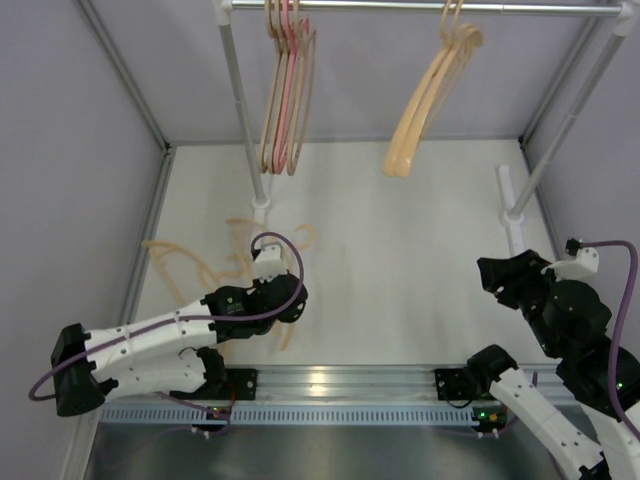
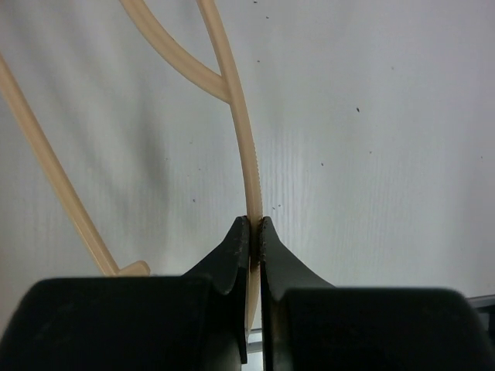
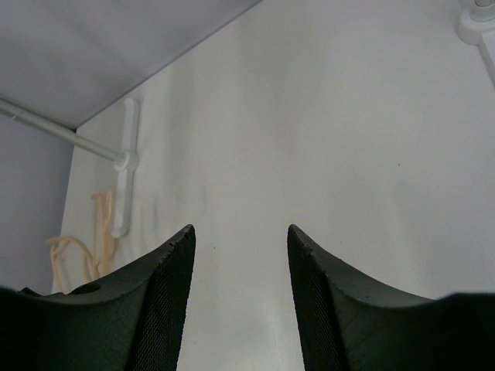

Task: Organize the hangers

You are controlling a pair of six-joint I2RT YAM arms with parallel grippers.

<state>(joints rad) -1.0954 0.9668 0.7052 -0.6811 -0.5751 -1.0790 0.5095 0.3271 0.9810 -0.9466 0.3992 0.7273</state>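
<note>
Left gripper (image 2: 255, 224), at 8 o'clock, is clamped on one beige hanger (image 2: 246, 154) from the tangle (image 1: 190, 262) on the table (image 1: 400, 260); I can't count the tangle. Right gripper (image 3: 240, 239), at 4 o'clock, gapes empty. The rail (image 1: 400, 6) at 12 holds three hangers (image 1: 272, 100) at 11, one pink, and two peach hangers (image 1: 425, 105) at 1.

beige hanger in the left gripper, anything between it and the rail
Nothing visible blocks it. The left gripper is shut on the beige hanger, and the rail is bare between the pink-and-beige set and the peach pair. The left pole stands close by, and loose hangers may be tangled with it.
</note>
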